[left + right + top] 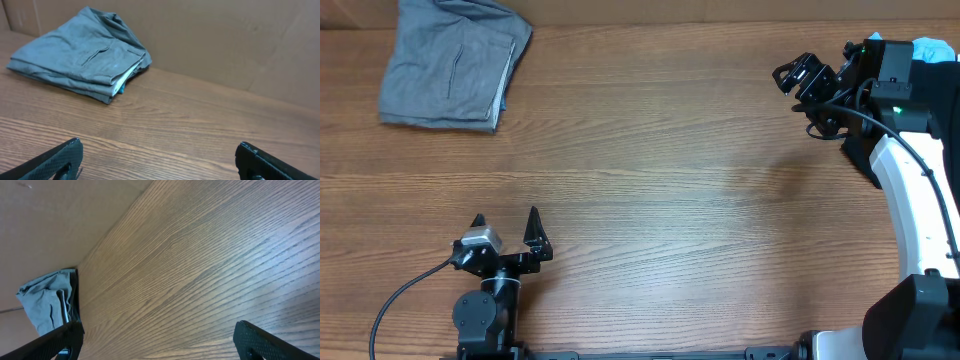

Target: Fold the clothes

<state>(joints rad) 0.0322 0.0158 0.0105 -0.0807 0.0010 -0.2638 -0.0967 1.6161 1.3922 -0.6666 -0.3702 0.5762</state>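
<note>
The grey shorts (450, 62) lie folded in a stack at the table's far left corner, a welt pocket on top; light-blue cloth shows at the stack's edge. They also show in the left wrist view (82, 55) and, small, in the right wrist view (47, 300). My left gripper (508, 232) is open and empty near the front left edge, far from the shorts. My right gripper (798, 80) is open and empty at the far right, above bare wood. A light-blue garment (932, 47) peeks out behind the right arm.
The wooden table (670, 180) spans the view. A brown cardboard wall (225, 40) stands behind the table's far edge. The right arm's white body (920, 200) runs along the right side.
</note>
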